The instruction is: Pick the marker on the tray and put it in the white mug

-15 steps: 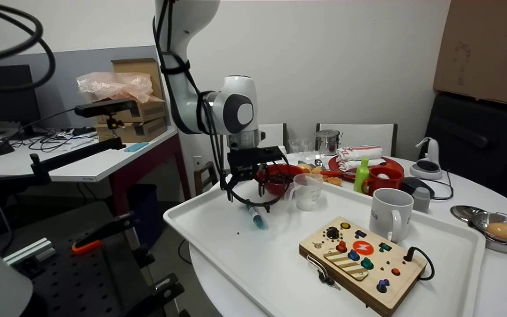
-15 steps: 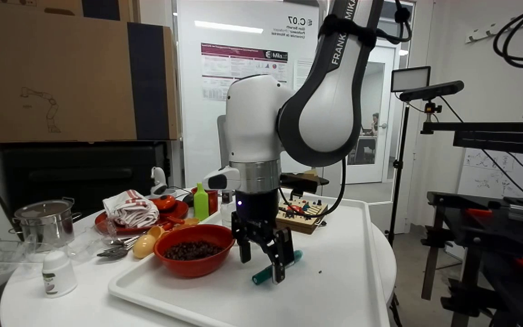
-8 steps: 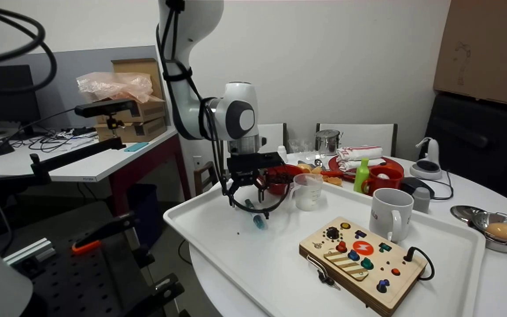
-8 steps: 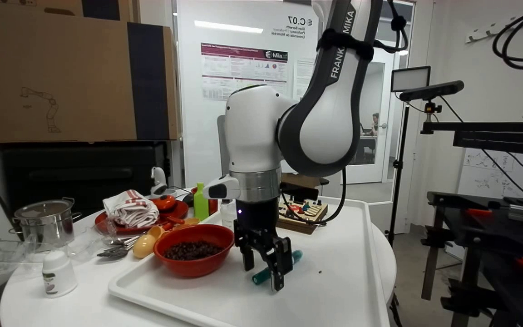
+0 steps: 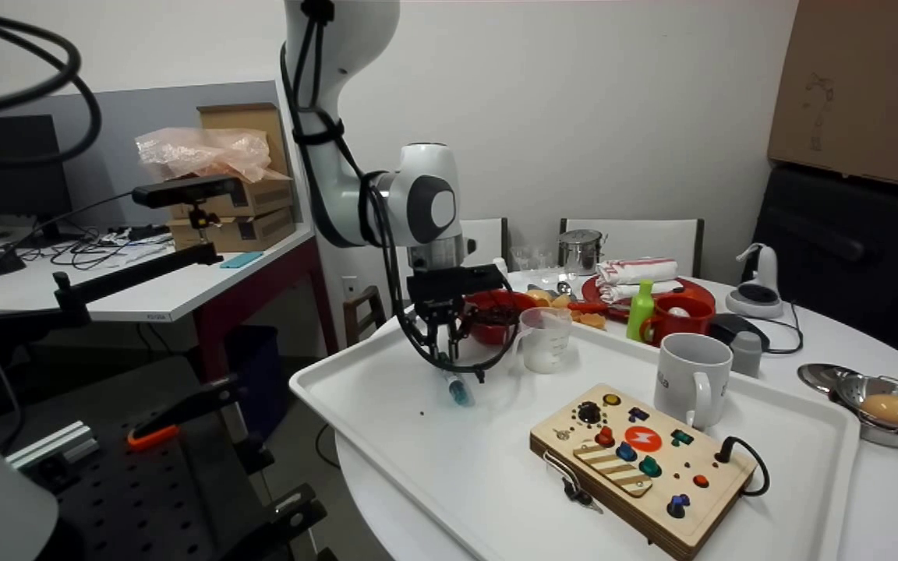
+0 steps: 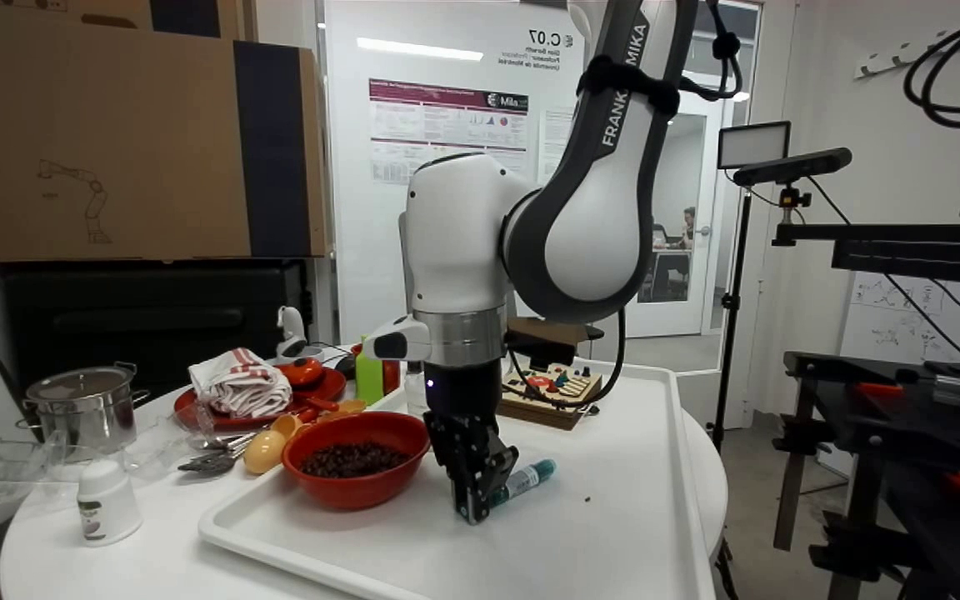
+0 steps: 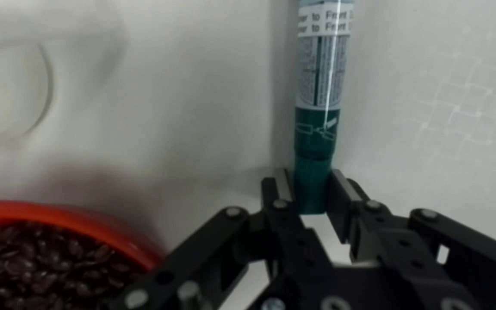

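The gripper (image 7: 311, 186), spread earlier, has narrowed; it pinches the marker (image 7: 320, 82) at one end.

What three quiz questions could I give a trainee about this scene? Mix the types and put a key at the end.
1. Multiple choice: where does the pincer grip the marker? A, at its middle; B, at one end; C, not at all.
2. True or false: the white mug stands outside the tray.
3. Open: what fills the red bowl?

Key:
1: B, as the wrist view shows.
2: False; it stands on the tray, inside the rim.
3: Many small, dark, bean-like pieces.
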`<state>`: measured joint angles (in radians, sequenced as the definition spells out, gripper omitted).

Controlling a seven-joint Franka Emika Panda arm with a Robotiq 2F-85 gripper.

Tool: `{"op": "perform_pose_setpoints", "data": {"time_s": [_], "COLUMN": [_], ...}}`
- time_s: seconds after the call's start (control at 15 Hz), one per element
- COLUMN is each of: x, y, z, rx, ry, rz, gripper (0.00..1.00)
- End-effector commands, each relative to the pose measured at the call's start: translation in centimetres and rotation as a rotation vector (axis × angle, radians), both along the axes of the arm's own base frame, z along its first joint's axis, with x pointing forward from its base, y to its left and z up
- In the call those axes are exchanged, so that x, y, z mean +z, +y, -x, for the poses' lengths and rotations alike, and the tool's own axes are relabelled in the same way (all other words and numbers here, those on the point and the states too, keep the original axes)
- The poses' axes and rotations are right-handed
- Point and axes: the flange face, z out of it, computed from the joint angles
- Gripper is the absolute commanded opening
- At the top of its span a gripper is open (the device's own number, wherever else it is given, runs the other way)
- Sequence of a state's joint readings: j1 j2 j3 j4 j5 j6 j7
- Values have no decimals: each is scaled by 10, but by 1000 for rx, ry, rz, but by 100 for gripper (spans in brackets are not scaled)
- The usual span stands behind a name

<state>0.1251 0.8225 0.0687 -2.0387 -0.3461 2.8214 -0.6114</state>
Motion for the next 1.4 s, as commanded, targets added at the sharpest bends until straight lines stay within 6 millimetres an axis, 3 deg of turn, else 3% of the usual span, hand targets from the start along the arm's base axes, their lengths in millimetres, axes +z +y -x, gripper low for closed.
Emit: {"op": "perform_pose_setpoints", "data": {"time_s": [0.0,0.33,0.67,1.0,1.33], "x": [-2,8,60,107,132], "y": [3,4,11,-8,-29], "z": [-1,1,6,-3,-28], "rx": [14,30,68,53,17], "ry": [-15,-18,-81,-136,-244], "rz": [15,3,-184,-235,-363], "gripper": [1,5,5,5,5]}}
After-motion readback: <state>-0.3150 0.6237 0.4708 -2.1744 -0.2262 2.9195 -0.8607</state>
